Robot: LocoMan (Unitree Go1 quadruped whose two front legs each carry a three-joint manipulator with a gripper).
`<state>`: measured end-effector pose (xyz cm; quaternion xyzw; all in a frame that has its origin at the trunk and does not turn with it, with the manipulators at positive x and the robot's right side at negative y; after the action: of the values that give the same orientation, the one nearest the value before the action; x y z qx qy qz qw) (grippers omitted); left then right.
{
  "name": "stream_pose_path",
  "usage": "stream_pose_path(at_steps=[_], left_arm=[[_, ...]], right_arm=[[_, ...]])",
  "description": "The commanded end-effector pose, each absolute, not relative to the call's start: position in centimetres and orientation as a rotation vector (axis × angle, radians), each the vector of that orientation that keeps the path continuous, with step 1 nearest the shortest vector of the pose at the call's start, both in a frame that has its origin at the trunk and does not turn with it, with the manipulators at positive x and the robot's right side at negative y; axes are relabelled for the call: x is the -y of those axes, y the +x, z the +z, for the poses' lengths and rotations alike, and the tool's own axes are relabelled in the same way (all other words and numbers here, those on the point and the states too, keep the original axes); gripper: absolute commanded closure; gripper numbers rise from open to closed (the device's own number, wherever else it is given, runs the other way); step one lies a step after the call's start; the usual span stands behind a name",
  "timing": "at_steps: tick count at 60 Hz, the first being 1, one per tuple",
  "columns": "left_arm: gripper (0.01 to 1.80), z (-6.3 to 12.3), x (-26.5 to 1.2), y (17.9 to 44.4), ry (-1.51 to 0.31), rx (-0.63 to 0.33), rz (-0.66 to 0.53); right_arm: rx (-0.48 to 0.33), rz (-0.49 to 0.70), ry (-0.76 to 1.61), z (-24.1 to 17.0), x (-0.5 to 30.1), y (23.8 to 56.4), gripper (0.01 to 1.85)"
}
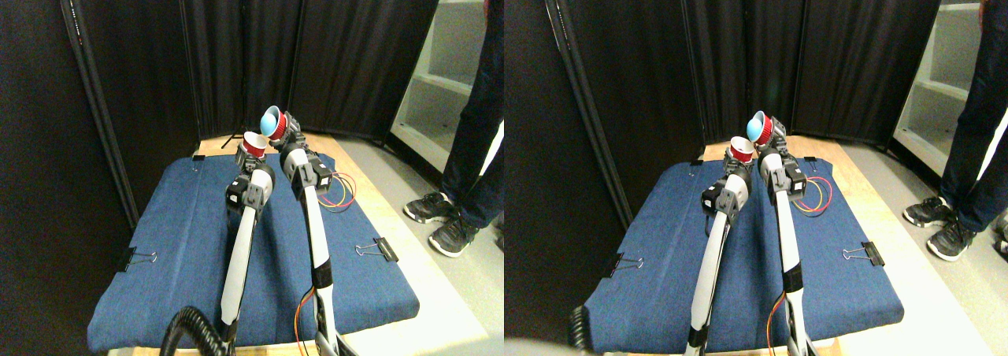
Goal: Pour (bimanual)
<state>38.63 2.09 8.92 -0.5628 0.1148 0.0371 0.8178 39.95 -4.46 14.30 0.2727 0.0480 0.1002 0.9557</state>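
pour looks underway: right gripper (pixel 282 132) holds the tipped cup (pixel 272 121) over the upright red cup (pixel 253 144) in the left gripper (pixel 249 159); jaw gaps can't be told. emptying and setting down remain.

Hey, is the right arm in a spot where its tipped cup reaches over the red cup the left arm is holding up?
Probably yes. The right gripper holds the blue-lined cup tilted just above and beside the red cup in the left gripper, with nothing between them.
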Motion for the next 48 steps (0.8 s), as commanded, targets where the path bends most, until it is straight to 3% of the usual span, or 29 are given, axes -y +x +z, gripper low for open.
stream_pose_path(at_steps=[1, 37, 48], left_arm=[[1.48, 9.8, -1.8, 38.8, -1.234, -0.209, 0.061], [1.48, 9.7, -2.1, 38.5, -1.232, -0.208, 0.063], [1.48, 9.6, -2.0, 38.7, -1.222, -0.207, 0.07]], right_arm=[[-0.048, 0.228, 0.523, 15.4, 4.0, 39.8, 1.5], [0.03, 0.219, 0.151, 15.2, 2.9, 39.5, 1.53], [0.036, 0.211, 0.18, 15.0, 3.7, 40.0, 1.49]])
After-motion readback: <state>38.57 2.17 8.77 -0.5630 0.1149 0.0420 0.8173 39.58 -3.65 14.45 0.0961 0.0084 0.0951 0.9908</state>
